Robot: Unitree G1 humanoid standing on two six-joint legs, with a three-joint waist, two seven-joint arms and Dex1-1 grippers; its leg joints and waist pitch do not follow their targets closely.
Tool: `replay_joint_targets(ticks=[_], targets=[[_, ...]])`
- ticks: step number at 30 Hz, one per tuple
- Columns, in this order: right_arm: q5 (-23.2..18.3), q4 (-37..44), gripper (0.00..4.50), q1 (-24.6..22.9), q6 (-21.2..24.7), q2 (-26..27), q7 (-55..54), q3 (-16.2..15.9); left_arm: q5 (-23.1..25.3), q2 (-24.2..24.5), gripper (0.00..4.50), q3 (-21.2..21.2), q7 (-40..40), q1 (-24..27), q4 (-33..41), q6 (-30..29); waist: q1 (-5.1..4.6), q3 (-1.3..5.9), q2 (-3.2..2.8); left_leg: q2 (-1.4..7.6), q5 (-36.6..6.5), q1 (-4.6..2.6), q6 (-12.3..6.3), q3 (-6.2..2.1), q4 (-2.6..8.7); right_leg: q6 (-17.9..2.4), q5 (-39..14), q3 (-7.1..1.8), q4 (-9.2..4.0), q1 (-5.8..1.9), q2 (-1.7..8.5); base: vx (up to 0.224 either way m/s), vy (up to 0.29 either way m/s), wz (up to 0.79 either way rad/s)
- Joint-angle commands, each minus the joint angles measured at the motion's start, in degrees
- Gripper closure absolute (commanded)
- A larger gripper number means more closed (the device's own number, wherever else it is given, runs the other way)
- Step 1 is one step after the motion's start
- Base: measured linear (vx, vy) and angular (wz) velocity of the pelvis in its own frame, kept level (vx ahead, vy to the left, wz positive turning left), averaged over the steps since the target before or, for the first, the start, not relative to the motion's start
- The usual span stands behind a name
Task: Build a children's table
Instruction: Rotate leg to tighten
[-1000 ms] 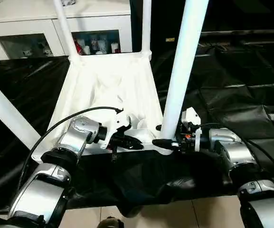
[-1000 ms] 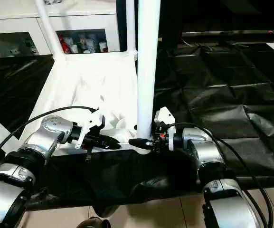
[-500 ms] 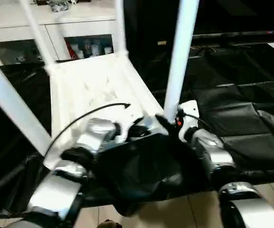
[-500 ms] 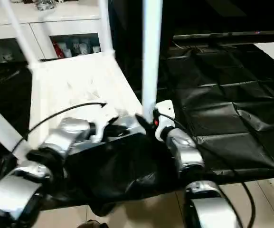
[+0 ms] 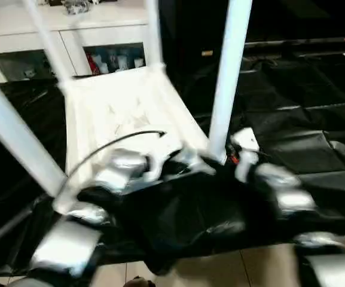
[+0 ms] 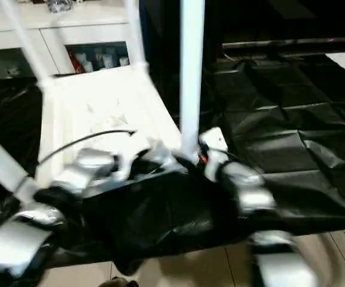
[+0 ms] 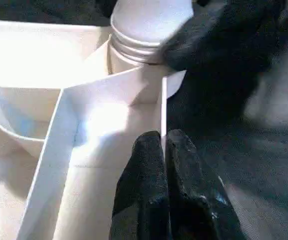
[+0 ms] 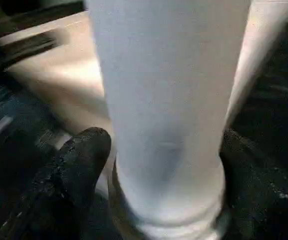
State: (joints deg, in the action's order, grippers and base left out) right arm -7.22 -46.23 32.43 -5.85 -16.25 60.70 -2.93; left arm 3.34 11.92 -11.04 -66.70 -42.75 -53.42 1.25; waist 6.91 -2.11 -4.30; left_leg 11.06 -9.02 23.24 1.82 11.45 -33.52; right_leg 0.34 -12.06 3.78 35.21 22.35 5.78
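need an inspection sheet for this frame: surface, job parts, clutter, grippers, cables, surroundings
Surface: black sheeting covers the work area, creased; tiled floor at the near edge.
Job's things: children's table upside down on the sheeting, rimmed underside up, four legs standing; near right leg seated in its corner socket.
Clutter: nothing seen.
Grippers: left gripper shut on the table's thin rim wall near that corner; right gripper straddles the leg's base, one finger beside it, contact unclear.
Cables: black cable arcs over the left forearm.
Surroundings: white cabinet with glass doors behind, small items inside.
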Motion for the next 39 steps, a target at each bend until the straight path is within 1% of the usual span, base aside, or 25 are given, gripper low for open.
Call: replay_joint_targets(ticks=[1, 3, 4, 9, 10, 11, 15, 16, 21, 22, 24, 25, 26, 27, 28, 29, 30, 31, 32, 34, 35, 36, 37, 38, 39], targets=[[-1.0, 2.6, 0.91, -0.1, 1.0, 0.3, 6.1, -3.0, -2.0, -0.6, 4.5, -1.8, -5.9, 1.0, 1.8, 1.1, 0.17, 3.66, 1.42, 2.5, -10.1, -1.37, -7.72, -1.15, 3.25, -14.6, -4.0, -1.78, -3.89, -2.07, 3.24, 0.0, 0.0, 0.0], [-0.9, 2.9, 0.91, 0.0, 1.2, -1.3, 8.5, -3.2, -1.8, 0.8, 4.5, -2.4, -8.7, 1.7, 2.3, 1.4, 0.29, 3.61, 1.31, 2.65, -10.3, -1.45, -7.41, -1.17, 3.35, -15.2, -4.4, -1.81, -3.82, -1.94, 3.23, 0.0, 0.0, 0.0], [-0.7, 2.7, 0.91, 0.2, 1.1, -1.8, 9.0, -3.2, -1.9, 1.1, 4.5, -2.3, -9.1, 1.8, 2.3, 1.3, 0.41, 3.64, 1.23, 2.8, -11.1, -1.64, -6.89, -1.19, 3.46, -15.4, -5.1, -1.82, -3.87, -1.82, 3.26, 0.0, 0.0, 0.0], [-1.7, 2.4, 1.06, 0.8, 2.4, -3.4, 12.4, -2.4, -2.2, 2.4, 4.5, -1.9, -11.1, 2.0, 2.9, 0.7, 0.87, 3.52, 1.48, 2.77, -12.4, -1.76, -5.45, -1.1, 3.64, -15.2, -6.2, -1.96, -3.89, -1.85, 3.39, 0.0, 0.0, 0.0], [-1.8, 2.4, 1.06, 0.8, 2.5, -3.5, 12.5, -2.4, -2.3, 2.5, 4.5, -1.9, -11.2, 2.0, 2.9, 0.7, 0.9, 3.6, 1.52, 2.72, -11.8, -1.66, -5.53, -1.14, 3.6, -15.2, -5.6, -1.94, -3.77, -2.03, 3.48, 0.0, 0.0, 0.0], [-2.2, 2.6, 1.33, 0.8, 3.0, -3.6, 13.1, -2.3, -2.4, 2.8, 4.5, -1.8, -11.7, 2.1, 3.1, 0.5, 0.89, 3.66, 1.54, 2.68, -11.0, -1.63, -5.88, -1.08, 3.46, -15.3, -4.5, -1.93, -3.67, -1.97, 3.47, 0.0, 0.0, 0.0], [-2.7, 2.9, 1.45, 0.5, 3.6, -3.1, 13.8, -2.5, -2.4, 3.1, 4.5, -1.7, -11.4, 1.9, 3.1, 0.4, 0.97, 3.69, 1.63, 2.61, -9.5, -1.52, -6.75, -1.03, 3.25, -15.5, -3.3, -1.85, -3.56, -1.91, 3.44, 0.0, 0.0, 0.0], [-2.9, 3.0, 1.68, 0.4, 3.8, -2.9, 13.9, -2.5, -2.4, 3.1, 4.5, -1.6, -11.2, 1.9, 3.1, 0.4, 1.01, 3.73, 1.62, 2.62, -9.3, -1.55, -6.8, -1.04, 3.22, -15.5, -3.3, -1.84, -3.51, -1.91, 3.43, 0.0, 0.0, 0.0], [-3.4, 3.2, 1.79, -0.8, 3.7, -0.9, 11.6, -2.0, -2.3, 2.3, 4.5, -0.8, -7.5, 1.6, 2.7, 0.0, 0.99, 3.65, 1.56, 2.67, -10.2, -1.58, -6.24, -1.07, 3.34, -15.4, -4.5, -1.85, -3.62, -1.83, 3.43, 0.0, 0.0, 0.0], [-2.6, 2.1, 1.8, -1.0, 2.4, 0.6, 6.9, -1.4, -2.1, 1.2, 4.5, 0.0, -3.5, 1.0, 1.9, -0.3, 0.94, 3.58, 1.53, 2.8, -10.9, -1.64, -5.8, -1.08, 3.48, -15.3, -5.5, -1.94, -3.71, -1.68, 3.49, 0.0, 0.0, 0.0], [-1.2, 0.4, 1.8, -0.9, 1.4, 2.1, 1.2, -1.0, -2.0, 0.0, 4.5, 0.8, 0.3, 0.4, 1.2, -0.4, 0.8, 3.47, 1.58, 2.72, -12.1, -1.61, -4.67, -1.15, 3.7, -14.8, -7.7, -1.93, -3.88, -1.76, 3.53, 0.0, 0.0, 0.0], [-0.9, 0.1, 1.8, -0.8, 1.2, 2.4, -0.1, -0.9, -2.0, -0.2, 4.5, 0.9, 1.0, 0.3, 1.0, -0.5, 0.5, 3.32, 1.6, 2.6, -12.6, -1.36, -3.83, -1.24, 3.89, -14.2, -9.2, -1.9, -4.04, -1.92, 3.6, 0.0, 0.0, 0.0], [-0.5, -0.3, 1.81, -0.8, 1.0, 2.8, -1.5, -0.8, -1.9, -0.5, 4.5, 1.1, 1.9, 0.2, 0.9, -0.5, 0.37, 3.32, 1.65, 2.56, -13.3, -1.54, -3.25, -1.23, 3.94, -13.6, -10.6, -1.93, -4.24, -1.86, 3.62, 0.0, 0.0, 0.0], [0.2, -1.7, 1.81, -0.5, 0.9, 4.1, -6.2, -0.3, -1.5, -1.5, 4.5, 1.4, 5.3, -0.4, 0.2, -0.2, 0.27, 3.29, 1.59, 2.53, -13.6, -1.62, -3.09, -1.23, 3.96, -13.5, -11.0, -1.95, -4.34, -1.81, 3.62, 0.0, 0.0, 0.0], [0.9, -3.7, 1.81, -0.1, 1.0, 7.0, -14.7, 0.9, -1.2, -3.6, 4.5, 2.4, 11.8, -1.6, -1.1, -0.6, -0.18, 3.16, 1.42, 2.53, -14.3, -1.72, -2.48, -1.22, 4.09, -13.3, -11.7, -2.1, -4.5, -1.52, 3.57, 0.0, 0.0, 0.0], [1.0, -4.4, 1.81, 0.1, 1.3, 8.3, -18.1, 1.6, -1.1, -4.6, 4.5, 2.8, 14.4, -2.1, -1.6, -0.9, -0.68, 3.07, 1.29, 2.41, -15.8, -1.96, -1.47, -1.33, 4.32, -13.2, -13.3, -2.09, -4.73, -1.53, 3.54, 0.0, 0.0, 0.0], [1.0, -4.6, 1.81, 0.2, 1.5, 9.0, -19.7, 2.0, -1.2, -5.1, 4.5, 3.1, 15.7, -2.4, -1.8, -1.0, -0.81, 3.11, 1.44, 2.35, -15.9, -1.89, -1.18, -1.38, 4.3, -12.9, -13.7, -2.04, -4.75, -1.7, 3.58, 0.0, 0.0, 0.0], [1.0, -4.9, 1.81, 0.4, 1.7, 9.9, -22.0, 2.3, -1.2, -5.8, 4.5, 3.3, 17.3, -2.7, -2.0, -1.3, -0.97, 3.17, 1.45, 2.3, -15.5, -1.83, -1.17, -1.4, 4.39, -12.6, -13.4, -2.03, -4.81, -1.82, 3.53, 0.0, 0.0, 0.0], [1.3, -5.2, 1.81, 0.6, 1.8, 10.9, -24.4, 2.6, -1.3, -6.5, 4.5, 3.5, 18.8, -3.0, -2.1, -1.5, -1.06, 3.19, 1.28, 2.3, -15.4, -1.88, -1.46, -1.28, 4.27, -12.6, -12.5, -2.12, -4.83, -1.62, 3.45, 0.0, 0.0, 0.0], [2.1, -6.4, 1.81, 1.4, 1.7, 12.9, -30.1, 2.9, -1.3, -8.2, 4.5, 3.9, 22.1, -3.5, -2.2, -1.6, -1.19, 3.29, 1.18, 2.17, -14.6, -1.73, -1.99, -1.34, 4.21, -12.7, -11.1, -2.07, -4.73, -1.82, 3.46, 0.0, 0.0, 0.0], [3.1, -7.0, 1.81, 2.0, 1.2, 14.6, -32.3, 2.2, -1.0, -9.5, 4.5, 3.5, 23.5, -3.6, -1.9, -1.1, -1.21, 3.36, 1.11, 2.21, -13.8, -1.72, -2.24, -1.34, 4.16, -12.6, -9.9, -2.05, -4.7, -1.77, 3.43, 0.0, 0.0, 0.0], [3.2, -7.0, 1.81, 2.1, 1.1, 14.8, -32.5, 2.1, -1.0, -9.7, 4.5, 3.5, 23.7, -3.6, -1.8, -1.1, -1.3, 3.36, 1.12, 2.19, -13.7, -1.69, -2.4, -1.33, 4.15, -12.7, -9.5, -2.02, -4.66, -1.78, 3.39, 0.0, 0.0, 0.0], [3.5, -7.2, 1.81, 2.2, 0.7, 15.4, -32.4, 1.8, -0.7, -10.1, 4.5, 3.4, 24.0, -3.6, -1.9, -0.9, -1.29, 3.43, 0.84, 2.11, -13.5, -1.63, -2.83, -1.35, 4.09, -12.7, -8.7, -1.94, -4.58, -1.89, 3.39, 0.0, 0.0, 0.0], [3.6, -6.9, 1.81, 2.0, 0.1, 15.8, -31.7, 1.4, -0.6, -10.3, 4.5, 3.2, 23.8, -3.5, -1.9, -0.8, -1.36, 3.44, 0.97, 2.11, -13.4, -1.63, -3.09, -1.28, 4.06, -12.7, -8.3, -1.92, -4.65, -1.89, 3.34, 0.0, 0.0, 0.0], [3.5, -6.6, 1.25, 1.9, -0.6, 16.2, -30.7, 1.2, -0.5, -10.5, 4.5, 3.0, 23.5, -3.4, -1.9, -0.6, -1.36, 3.53, 1.0, 2.06, -12.9, -1.58, -3.65, -1.25, 3.95, -12.8, -7.2, -1.88, -4.57, -2.03, 3.35, 0.0, 0.0, 0.0]])
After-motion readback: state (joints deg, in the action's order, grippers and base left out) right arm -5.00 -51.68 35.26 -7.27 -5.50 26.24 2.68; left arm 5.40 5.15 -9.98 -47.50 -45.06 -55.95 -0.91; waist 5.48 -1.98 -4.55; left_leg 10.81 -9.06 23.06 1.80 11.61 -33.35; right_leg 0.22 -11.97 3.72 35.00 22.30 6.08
